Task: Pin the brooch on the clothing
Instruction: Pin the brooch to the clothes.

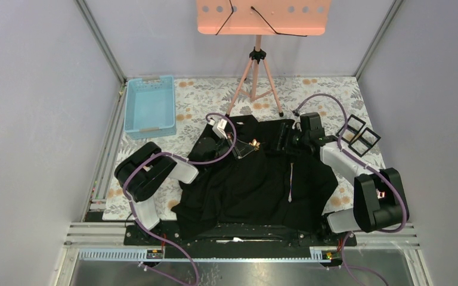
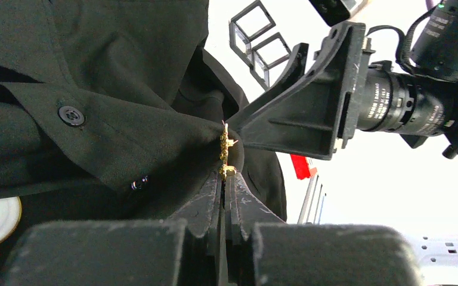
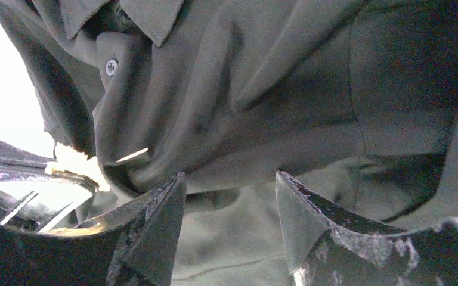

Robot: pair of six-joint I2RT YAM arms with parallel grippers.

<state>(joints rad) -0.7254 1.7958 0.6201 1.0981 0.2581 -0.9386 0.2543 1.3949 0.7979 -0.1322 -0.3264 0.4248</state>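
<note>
Floral table (image 1: pixel 203 101), one shirt (image 1: pixel 256 185), one brooch (image 2: pixel 225 156)

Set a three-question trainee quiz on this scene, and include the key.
1. True or false: the left claw is shut on the small gold metal brooch.
2. Pick one: the right claw is A) open, B) shut on the large black soft-fabric shirt, C) shut on a glass cup.
3. Fill in: the light blue plastic basket sits on the robot's ____ side.
Key: 1 true; 2 A; 3 left.
</note>
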